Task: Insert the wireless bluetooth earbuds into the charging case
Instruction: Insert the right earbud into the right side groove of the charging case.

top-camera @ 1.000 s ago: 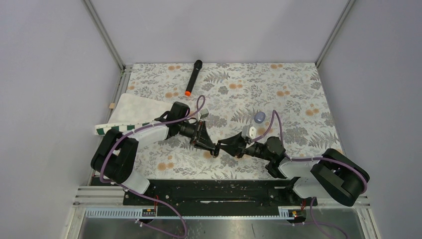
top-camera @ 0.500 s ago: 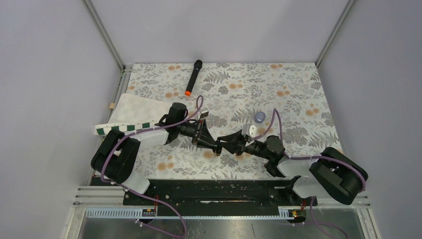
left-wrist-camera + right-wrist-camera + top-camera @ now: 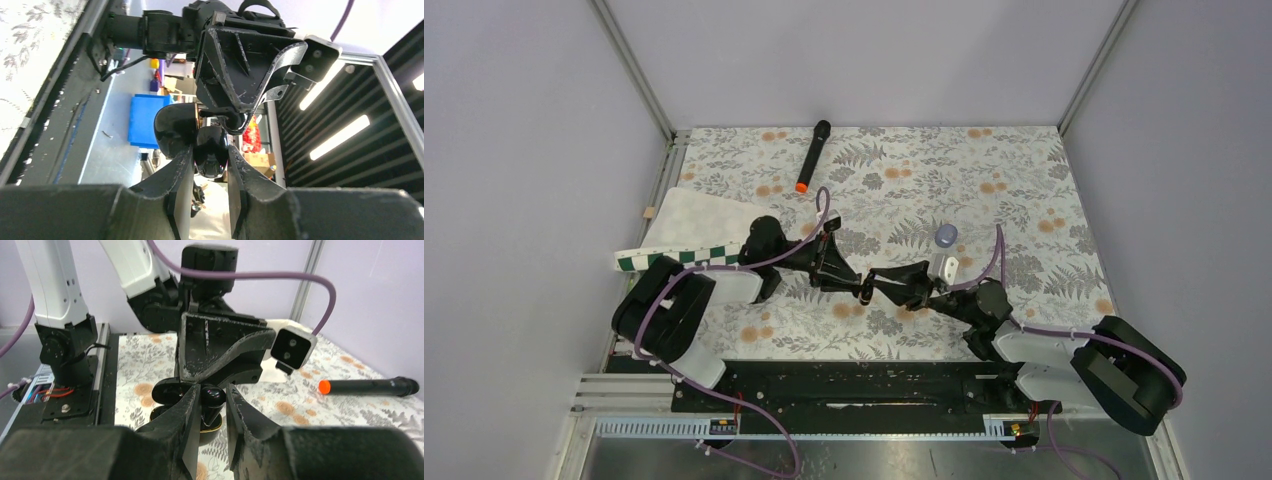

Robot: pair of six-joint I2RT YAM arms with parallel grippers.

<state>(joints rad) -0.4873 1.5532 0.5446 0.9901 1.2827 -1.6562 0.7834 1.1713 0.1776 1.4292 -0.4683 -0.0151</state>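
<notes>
Above the middle of the floral-patterned worktop [image 3: 1024,180], toward its near edge, we see the left fingers [image 3: 175,185] closed on the small glossy black pebble-shaped charging case [image 3: 210,160], whose hinged lid stands open. Just to the right, the right fingers [image 3: 187,415] meet them tip to tip. They are pinched on a tiny black earbud [image 3: 212,397] at the case's open mouth, though we cannot tell whether it is seated.

Glossy black pebble-shaped case [image 3: 210,159], lid [image 3: 172,127] swung open to one side, clamped between the fingers of the left gripper [image 3: 210,167] over the middle of the table [image 3: 1024,190], toward its near side. One tiny glossy black earbud [image 3: 212,399], stem downward, pinched in the right gripper [image 3: 214,392] at the mouth of the case; whether it is seated cannot be told.
</notes>
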